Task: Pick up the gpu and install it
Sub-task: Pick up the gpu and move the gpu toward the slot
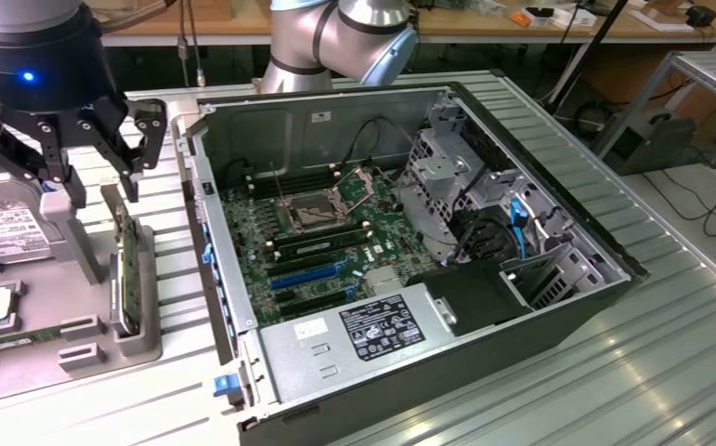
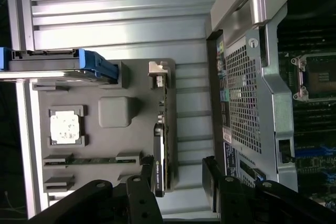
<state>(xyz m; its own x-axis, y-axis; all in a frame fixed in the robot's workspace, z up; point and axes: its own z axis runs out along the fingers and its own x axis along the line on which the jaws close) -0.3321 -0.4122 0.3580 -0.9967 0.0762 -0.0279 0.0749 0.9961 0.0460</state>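
While the gpu (image 1: 123,279) stands on edge in the grey tray (image 1: 147,316), the gripper (image 1: 97,190) hovers above it, fingers spread apart, holding nothing.
Card long axis runs near-to-far in the exterior view, parallel to the open computer case (image 1: 320,121) just beside it.

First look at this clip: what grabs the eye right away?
The open PC case takes up the middle of the exterior view, its motherboard bare to the camera. At that view's left, the open pincer hangs over the gpu, which stands on edge in a grey tray.
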